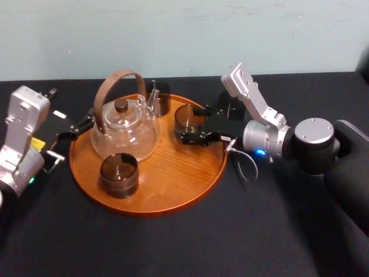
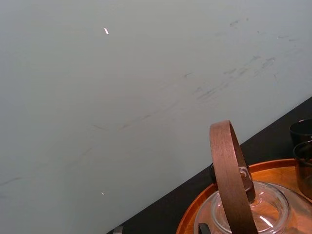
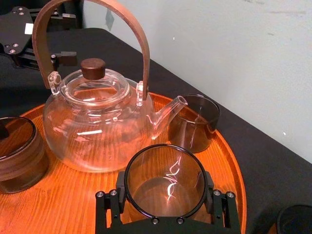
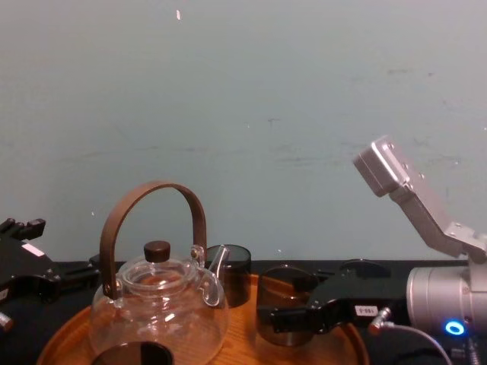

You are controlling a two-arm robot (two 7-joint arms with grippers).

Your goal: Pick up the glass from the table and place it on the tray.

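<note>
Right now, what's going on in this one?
The right gripper is open around a smoky glass at the right side of the tray, near the spout of the glass teapot. Whether the glass rests on the wood or hangs just above it cannot be told. Two more dark glasses stand on the tray, one in front of the teapot and one behind it. The left gripper sits idle by the tray's left rim, over the black table.

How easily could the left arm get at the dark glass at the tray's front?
Probably yes: the left gripper is by the left rim of the tray, near the front glass, which stands clear of the teapot with bare wood on that side.
</note>
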